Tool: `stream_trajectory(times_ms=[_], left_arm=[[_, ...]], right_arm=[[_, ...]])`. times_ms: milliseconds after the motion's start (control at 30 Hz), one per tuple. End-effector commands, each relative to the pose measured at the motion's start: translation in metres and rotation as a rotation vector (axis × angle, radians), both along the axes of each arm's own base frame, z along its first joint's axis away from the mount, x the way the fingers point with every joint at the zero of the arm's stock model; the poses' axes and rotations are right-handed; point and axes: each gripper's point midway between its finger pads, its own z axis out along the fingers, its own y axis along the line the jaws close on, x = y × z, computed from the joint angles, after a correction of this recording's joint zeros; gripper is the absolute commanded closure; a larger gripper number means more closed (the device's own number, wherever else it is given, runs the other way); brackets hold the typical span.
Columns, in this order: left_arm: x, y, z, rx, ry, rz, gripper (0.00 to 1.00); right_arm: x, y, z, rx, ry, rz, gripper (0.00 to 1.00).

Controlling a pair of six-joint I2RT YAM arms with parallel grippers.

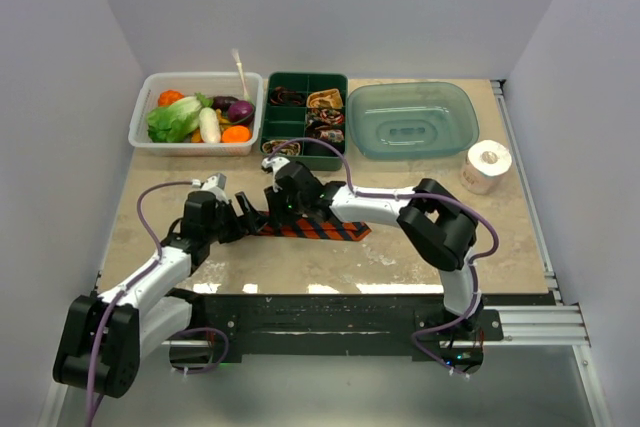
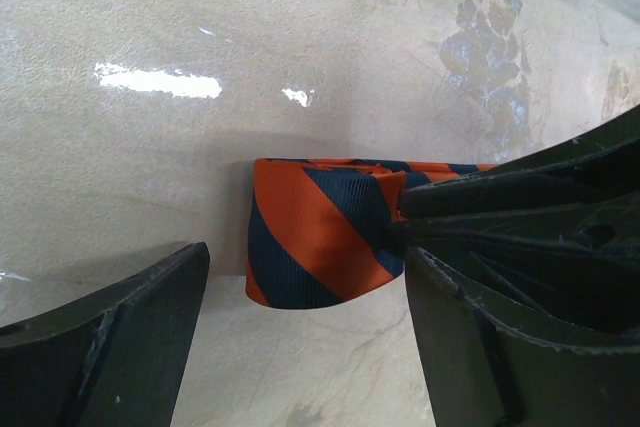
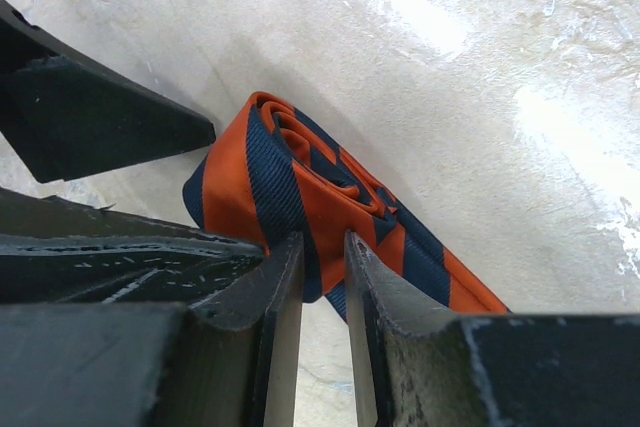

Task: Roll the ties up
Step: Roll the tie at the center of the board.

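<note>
tie: striped tie on the surface, between both hands
right hand: clamped on the tie's rolled end
left hand: apart, flanking that end
done: few turns (early, I'd say)
todo: most of length flat

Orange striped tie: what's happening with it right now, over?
Right tool shut on orange-and-navy striped fabric tie, partly rolled. Left tool open around the coil. Nothing in the way.

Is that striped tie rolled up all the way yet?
No, only one end of the striped tie is coiled; the rest lies flat on the table.
</note>
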Motion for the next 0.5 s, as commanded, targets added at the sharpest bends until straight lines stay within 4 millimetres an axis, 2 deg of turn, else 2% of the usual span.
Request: stream_trajectory(times_ms=[0, 467], left_arm=[[0.014, -0.005, 0.013, -0.047, -0.087, -0.003, 0.16], [0.011, -0.018, 0.006, -0.190, -0.119, -0.024, 0.24]], right_arm=[[0.007, -0.025, -0.029, -0.047, 0.035, -0.020, 0.74], [0.000, -0.034, -0.028, -0.032, 0.040, 0.008, 0.75]])
